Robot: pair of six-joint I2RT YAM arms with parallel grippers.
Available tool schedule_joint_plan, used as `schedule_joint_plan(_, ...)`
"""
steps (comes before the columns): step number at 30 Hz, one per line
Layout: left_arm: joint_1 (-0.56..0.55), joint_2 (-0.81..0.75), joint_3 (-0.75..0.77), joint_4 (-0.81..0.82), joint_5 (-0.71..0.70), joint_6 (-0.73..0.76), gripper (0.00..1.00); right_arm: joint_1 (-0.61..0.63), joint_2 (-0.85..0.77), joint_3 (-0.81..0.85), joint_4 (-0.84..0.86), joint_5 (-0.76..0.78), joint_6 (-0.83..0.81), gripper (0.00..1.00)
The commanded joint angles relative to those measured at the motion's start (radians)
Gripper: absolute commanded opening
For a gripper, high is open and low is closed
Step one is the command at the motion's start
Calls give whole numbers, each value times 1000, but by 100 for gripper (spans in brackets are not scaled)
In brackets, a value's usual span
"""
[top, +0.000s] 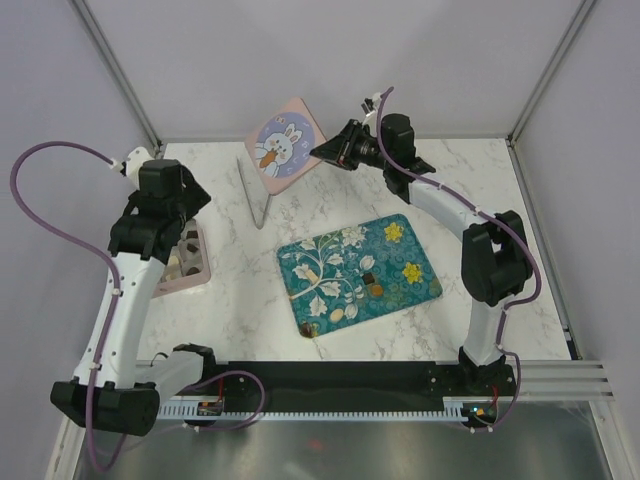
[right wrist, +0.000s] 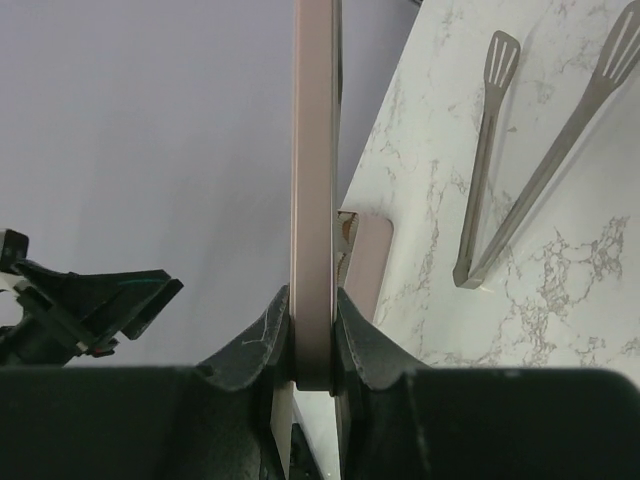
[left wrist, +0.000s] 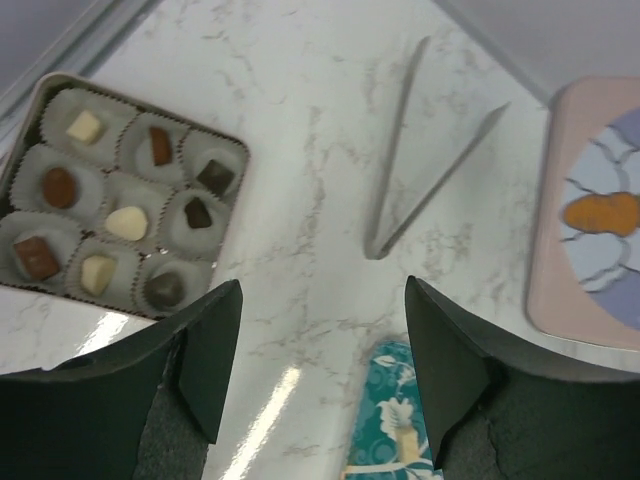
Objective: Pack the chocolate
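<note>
Chocolate fills the box, nine pieces, though a few seem left on the tray; the right gripper clamps the lid, raised well apart from the box and not yet fitted, while the left gripper gapes empty.

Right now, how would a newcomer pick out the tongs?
On the marble table, look between the pink box and the teal tray, toward the back. The tongs lie flat beside the rabbit lid: a thin V, the only bare metal thing.
</note>
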Motion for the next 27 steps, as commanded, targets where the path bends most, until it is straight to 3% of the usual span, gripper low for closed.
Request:
schedule_joint_plan(1, 33, 38, -43, -53, -136, 40, 73, -26, 5, 61, 57, 15, -8, 0)
schedule_joint_plan(10, 136, 144, -183, 25, 18, 63, 63, -41, 11, 103, 5, -9, -24, 0)
schedule_joint_plan(17, 141, 325, -140, 64, 59, 108, 51, -52, 20, 136, -18, 8, -36, 0)
schedule_joint_plan(27, 179, 505, -115, 60, 82, 100, 45, -106, 64, 187, -15, -14, -7, 0)
